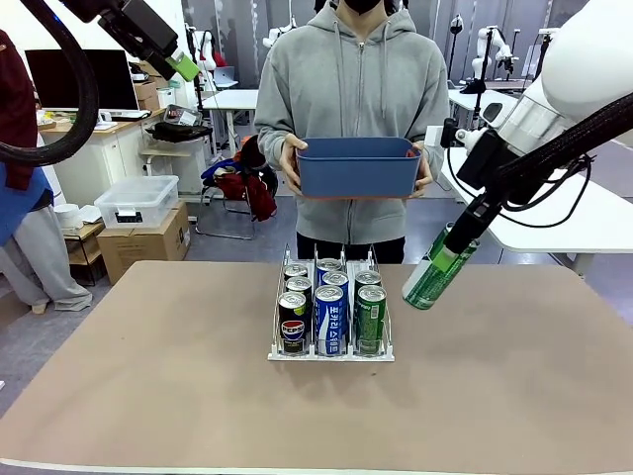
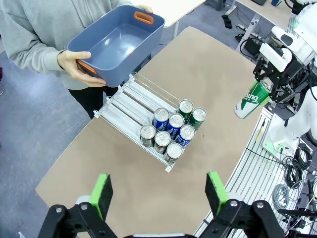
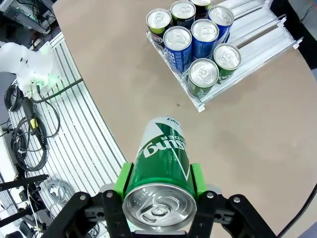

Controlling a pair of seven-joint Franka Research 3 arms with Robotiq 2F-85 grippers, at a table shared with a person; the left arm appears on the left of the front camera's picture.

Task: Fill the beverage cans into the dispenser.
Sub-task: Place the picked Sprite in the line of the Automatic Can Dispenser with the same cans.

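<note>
The right hand [image 1: 447, 247] is clamped on a green can [image 1: 432, 275], held above the desk [image 1: 148, 376] right of the rack [image 1: 332, 353]. The can tilts, long axis slanting, base down-left toward the rack. The left hand [image 2: 158, 191] hangs wide open, holding nothing.

Dispenser [image 1: 331, 352] mid-table, cans [image 1: 332, 319] in its lanes, bin [image 1: 358, 166] behind, one can [image 1: 435, 272] to its right
</note>
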